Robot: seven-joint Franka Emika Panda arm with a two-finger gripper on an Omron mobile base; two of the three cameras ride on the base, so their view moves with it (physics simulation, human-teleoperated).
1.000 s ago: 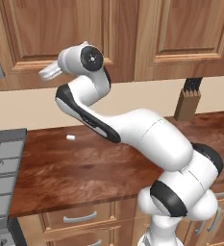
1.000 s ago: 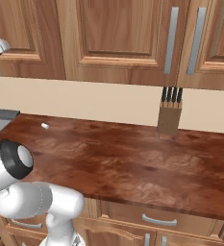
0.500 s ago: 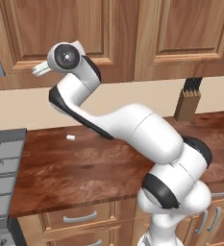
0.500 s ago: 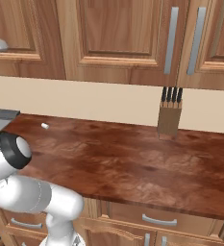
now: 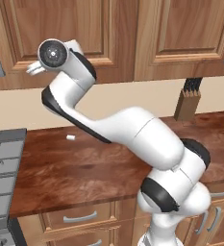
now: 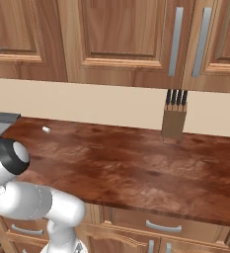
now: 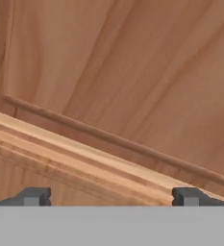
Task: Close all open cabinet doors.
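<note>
The cabinet doors, tall medium-brown wooden panels with framed raised centres and long vertical grey bar handles, hang on the wall above the table. Nearest the camera, the gripper (image 7: 108, 196) holds its two small dark fingertips (image 7: 32, 196) wide apart with nothing between them, close up against the lower frame of the left door (image 5: 60, 41); the hand view looks straight onto that door's moulding and raised panel.

Below lies the dark reddish-brown wooden table (image 6: 136, 168), carrying a small white scrap (image 5: 70, 138) near its back edge and a tan wooden knife block with dark handles (image 6: 174, 117) against the cream backsplash. A grey stove top (image 5: 0, 168) sits at the table's left end.

Further back, the other doors (image 6: 121, 39) run along the wall, with grey bar handles (image 6: 173, 41) near their meeting edges. Whether any door stands ajar I cannot tell from these views; they look roughly flush.

A door like this should be stiff, fairly light and free on its hinges, so it needs no grasp: a flat push on the panel or frame near the handle edge, away from the hinges, would likely swing it shut. The lacquered wood may be slippery under the fingertips.
</note>
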